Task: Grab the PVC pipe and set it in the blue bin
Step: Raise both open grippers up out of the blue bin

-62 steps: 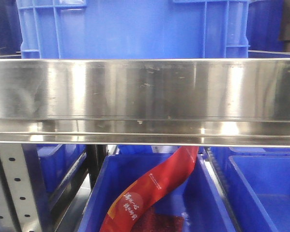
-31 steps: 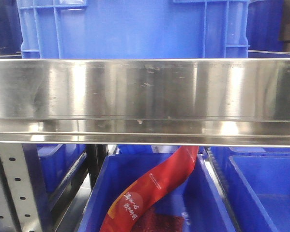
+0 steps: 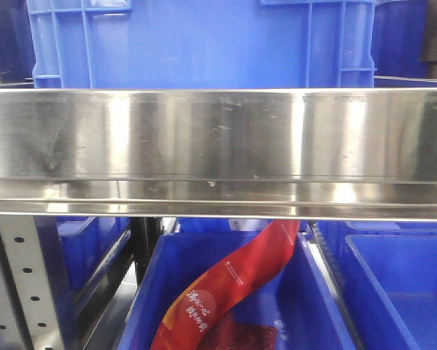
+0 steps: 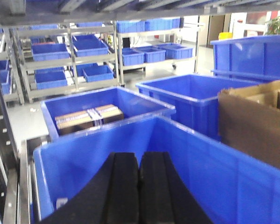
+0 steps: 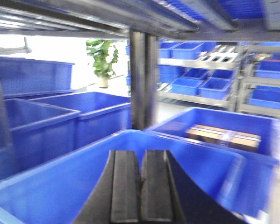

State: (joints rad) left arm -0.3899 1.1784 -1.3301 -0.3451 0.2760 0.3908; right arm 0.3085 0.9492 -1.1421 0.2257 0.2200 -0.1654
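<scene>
Barely anything has changed over the last second. In the front view the steel shelf rail [image 3: 218,138] fills the middle of the frame as it did before, with only a slight sideways drift against the large blue crate [image 3: 203,44] above it. The red packet [image 3: 233,284] lies in the lower bin [image 3: 141,292] just as it did. We take this to mean the base is settling or creeping along the rack, not working yet.

The left gripper [image 4: 139,172] has its pads pressed together with nothing between them, and it hangs over the near blue bin [image 4: 214,163]. A cardboard box [image 4: 256,116] stands to one side, and a bin holding a strapped carton [image 4: 88,116] stands beyond. The right gripper [image 5: 140,177] is likewise closed and empty, above another blue tub [image 5: 60,182] and near a dark shelf post [image 5: 140,79]. That picture is smeared, which suggests this arm or the base is moving.

We can find the PVC pipe in none of the three views, so the grab has not begun. As we judge it, the pipe must first be brought into sight and a gripper opened. With blue containers everywhere, we cannot tell which one is the target.
</scene>
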